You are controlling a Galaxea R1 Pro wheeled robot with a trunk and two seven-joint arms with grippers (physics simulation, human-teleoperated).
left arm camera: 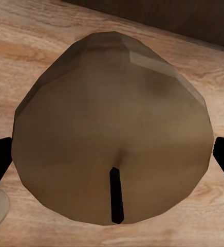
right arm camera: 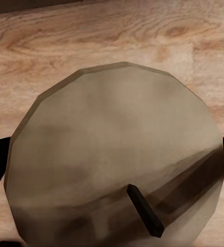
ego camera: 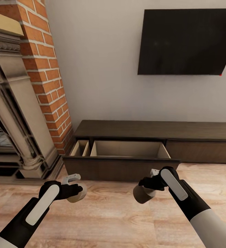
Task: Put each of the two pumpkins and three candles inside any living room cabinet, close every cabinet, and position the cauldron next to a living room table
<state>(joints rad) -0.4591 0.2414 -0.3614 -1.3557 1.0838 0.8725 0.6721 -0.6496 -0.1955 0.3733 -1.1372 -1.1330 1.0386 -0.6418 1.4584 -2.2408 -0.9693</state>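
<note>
Left hand (ego camera: 72, 187) is closed on a tan candle (ego camera: 77, 194), black wick (left arm camera: 116, 194) facing the wrist camera. Right hand (ego camera: 150, 181) grips a second candle (ego camera: 143, 194) the same way. The cabinet (ego camera: 126, 129) stands just ahead, its drawer (ego camera: 128, 150) pulled out. Judgement: roll closer, lift each candle over the drawer front, lower before releasing.

Ahead of me the cabinet (ego camera: 154, 131) has its wide drawer (ego camera: 130, 150) pulled out, bare and open from above; its dark front panel (ego camera: 121, 168) bars entry from the floor (ego camera: 109, 213).
</note>
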